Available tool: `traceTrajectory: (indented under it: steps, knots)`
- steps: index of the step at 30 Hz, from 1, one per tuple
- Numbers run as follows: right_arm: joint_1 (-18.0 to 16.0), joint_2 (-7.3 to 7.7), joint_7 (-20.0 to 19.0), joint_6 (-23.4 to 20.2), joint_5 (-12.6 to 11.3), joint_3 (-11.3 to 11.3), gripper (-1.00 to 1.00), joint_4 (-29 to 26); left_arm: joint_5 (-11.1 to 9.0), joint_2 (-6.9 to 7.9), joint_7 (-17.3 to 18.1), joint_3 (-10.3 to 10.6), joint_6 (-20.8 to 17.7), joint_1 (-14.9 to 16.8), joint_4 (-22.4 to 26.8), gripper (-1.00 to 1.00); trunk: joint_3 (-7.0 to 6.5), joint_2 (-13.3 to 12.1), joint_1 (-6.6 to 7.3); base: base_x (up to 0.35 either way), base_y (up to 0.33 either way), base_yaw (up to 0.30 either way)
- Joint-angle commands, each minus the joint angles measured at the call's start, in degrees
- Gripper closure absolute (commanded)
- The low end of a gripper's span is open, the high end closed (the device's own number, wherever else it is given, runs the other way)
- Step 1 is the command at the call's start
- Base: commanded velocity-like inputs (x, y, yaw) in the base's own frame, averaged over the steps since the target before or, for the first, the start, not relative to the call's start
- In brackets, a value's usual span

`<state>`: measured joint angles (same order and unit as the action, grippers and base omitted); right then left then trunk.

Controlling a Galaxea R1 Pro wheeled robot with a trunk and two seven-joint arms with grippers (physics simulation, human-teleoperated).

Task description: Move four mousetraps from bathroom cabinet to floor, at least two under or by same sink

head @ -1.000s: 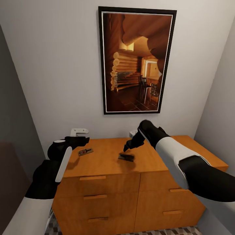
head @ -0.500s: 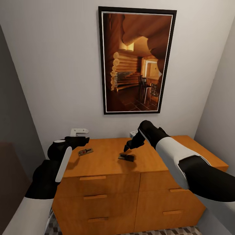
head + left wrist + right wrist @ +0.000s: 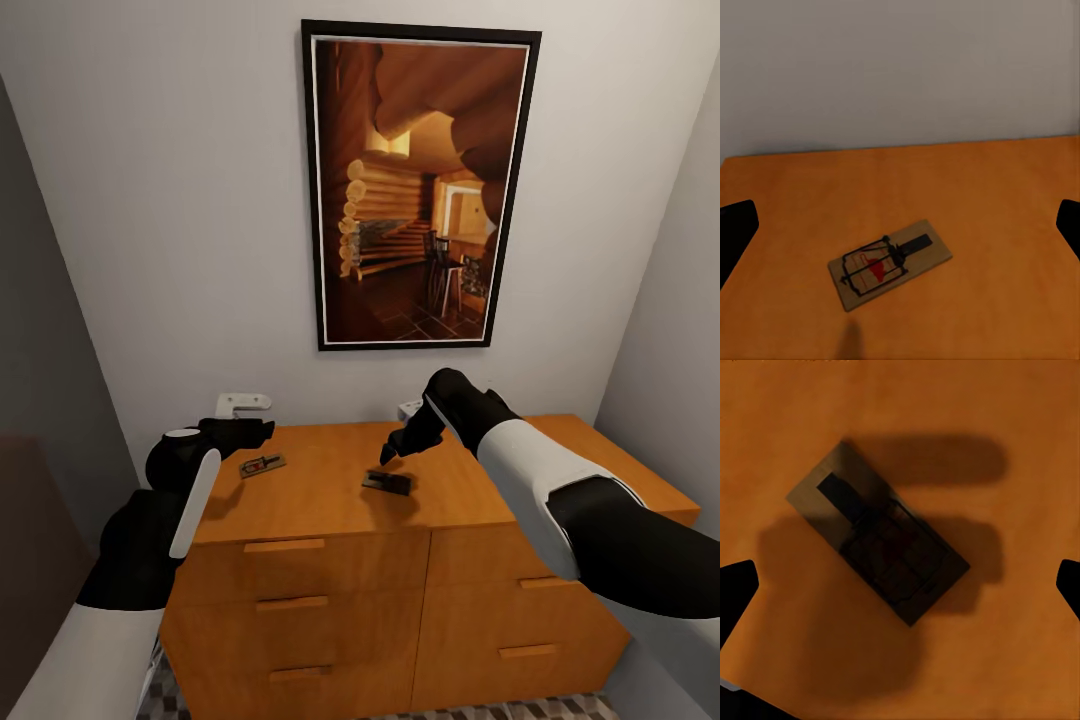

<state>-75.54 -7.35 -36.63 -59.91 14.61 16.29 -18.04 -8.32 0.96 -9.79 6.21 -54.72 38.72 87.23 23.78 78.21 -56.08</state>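
On the cabinet (image 3: 330, 500) top, my right gripper (image 3: 388, 452) hung wide open and empty just above a shadowed mousetrap (image 3: 387, 483), so I judged rotating to span its narrow width wisest, while farther back my left gripper (image 3: 262, 428), equally open, faced a second mousetrap (image 3: 262, 465).

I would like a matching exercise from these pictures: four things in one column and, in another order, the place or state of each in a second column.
Things:
1. left mousetrap
2. right mousetrap
3. framed picture
4. right gripper

Places or states:
a. hangs on the wall above the cabinet
b. lies in shadow on the cabinet top, below a gripper
c. open, hovering over the cabinet top
d. lies on the cabinet top near the left gripper

Pairs: 1-d, 2-b, 3-a, 4-c
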Motion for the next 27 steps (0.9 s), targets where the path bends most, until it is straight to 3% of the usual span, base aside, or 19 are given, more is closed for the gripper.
traceTrajectory:
  steps: [1,12,18,19,25,27]
  knots:
    - [0.0,0.02,-0.6,-0.1,0.6,0.1,-1.0,-0.1,-0.6,0.05,-0.6,0.1,-0.2,0.1,0.1,-1.0,0.07,0.0,0.0,0.0,0.0,0.0]
    - [0.0,-0.03,-0.7,-0.1,0.5,0.1,-1.0,-0.2,-0.6,0.06,-0.6,0.1,-0.2,0.1,0.1,-1.0,0.07,0.0,0.0,0.0,0.0,0.0]
    - [0.1,1.93,1.3,-0.1,0.2,0.0,-1.0,-2.1,-1.1,-1.88,-0.8,0.2,-1.7,0.0,-0.3,-1.0,0.07,0.0,0.0,0.0,0.0,0.0]
    - [0.1,2.17,1.6,-0.1,0.3,0.0,-1.0,-2.5,-1.1,-1.63,-0.8,0.2,-1.4,0.0,-0.3,-1.0,0.07,0.0,0.0,0.0,0.0,0.0]
    - [-0.2,0.35,-0.4,0.9,0.8,0.1,-1.0,-2.0,-1.4,-0.04,-0.8,0.1,-0.5,0.0,-0.4,-1.0,0.07,0.0,0.0,0.0,0.0,0.0]
    - [-0.2,0.58,-0.7,1.5,0.9,0.1,-1.0,-1.4,-1.4,0.07,-0.8,0.1,-0.4,0.0,-0.4,-1.0,0.07,0.0,0.0,0.0,0.0,0.0]
